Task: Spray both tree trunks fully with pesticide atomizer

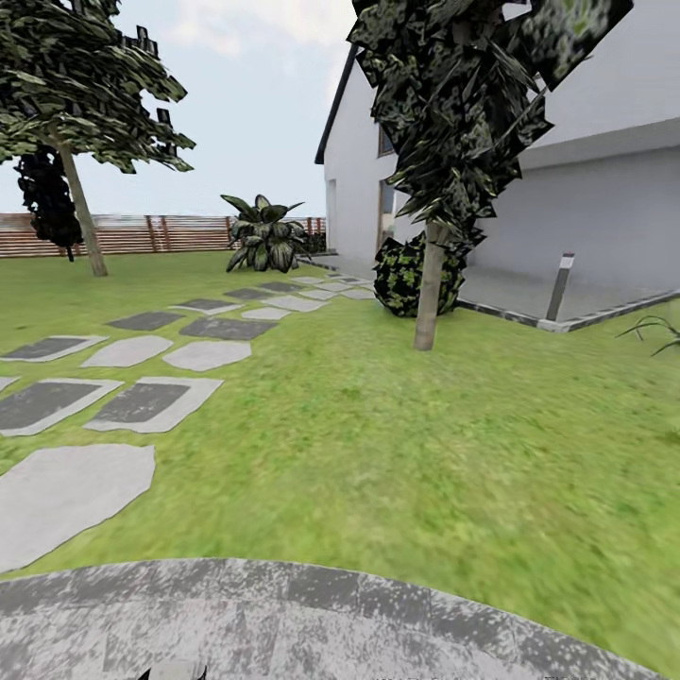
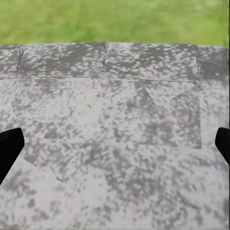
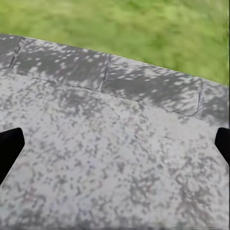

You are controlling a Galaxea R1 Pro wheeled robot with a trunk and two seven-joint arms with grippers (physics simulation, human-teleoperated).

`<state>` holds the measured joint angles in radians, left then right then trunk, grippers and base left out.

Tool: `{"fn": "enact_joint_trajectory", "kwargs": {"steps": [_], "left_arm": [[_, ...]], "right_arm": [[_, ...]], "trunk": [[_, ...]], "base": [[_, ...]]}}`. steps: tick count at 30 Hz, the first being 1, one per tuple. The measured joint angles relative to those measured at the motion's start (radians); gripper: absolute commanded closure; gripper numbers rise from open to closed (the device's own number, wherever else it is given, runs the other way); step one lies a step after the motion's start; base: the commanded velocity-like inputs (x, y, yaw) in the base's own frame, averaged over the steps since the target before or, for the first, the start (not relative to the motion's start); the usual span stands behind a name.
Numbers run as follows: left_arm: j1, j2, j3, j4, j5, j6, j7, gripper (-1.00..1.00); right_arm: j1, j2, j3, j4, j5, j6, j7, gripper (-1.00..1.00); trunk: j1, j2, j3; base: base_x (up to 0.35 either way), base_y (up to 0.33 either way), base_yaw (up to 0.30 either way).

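Two trees stand on the lawn [image 1: 378, 444] in the head view. One tree trunk [image 1: 81, 208] rises far off at the left near the fence; the other tree trunk [image 1: 430, 283] stands closer, right of centre, under dark green-white leaves. The pesticide atomizer is out of view. My left gripper [image 2: 115, 148] hangs open over speckled grey paving [image 2: 115, 120], its black fingertips [image 2: 9, 148] at the picture's edges with nothing between them. My right gripper [image 3: 115, 148] is open too, above the same kind of paving [image 3: 96, 143] near its grass border.
Grey stepping slabs [image 1: 142, 401] run from the left foreground toward a white house [image 1: 604, 189]. A brown slat fence [image 1: 142, 234] closes the back. A leafy plant [image 1: 267, 234], a dark bush [image 1: 406, 274], a short post [image 1: 559, 286] and a black tree [image 1: 47, 198] stand around. Curved paving [image 1: 283, 614] lies just ahead.
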<state>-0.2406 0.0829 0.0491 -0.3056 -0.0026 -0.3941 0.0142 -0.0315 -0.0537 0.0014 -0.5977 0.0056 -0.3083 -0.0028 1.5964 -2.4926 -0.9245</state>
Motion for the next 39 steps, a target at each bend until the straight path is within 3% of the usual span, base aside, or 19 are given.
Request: {"fn": "enact_joint_trajectory", "kwargs": {"steps": [26,39], "left_arm": [[0.000,0.000,0.000,0.000,0.000,0.000,0.000,-1.00],[0.000,0.000,0.001,0.000,0.000,0.000,0.000,-1.00]], "right_arm": [[0.000,0.000,0.000,0.000,0.000,0.000,0.000,-1.00],[0.000,0.000,0.000,0.000,0.000,0.000,0.000,-1.00]], "trunk": [[0.000,0.000,0.000],[0.000,0.000,0.000]], "base": [[-0.197,0.105,-0.290],[-0.008,0.005,-0.033]]}}
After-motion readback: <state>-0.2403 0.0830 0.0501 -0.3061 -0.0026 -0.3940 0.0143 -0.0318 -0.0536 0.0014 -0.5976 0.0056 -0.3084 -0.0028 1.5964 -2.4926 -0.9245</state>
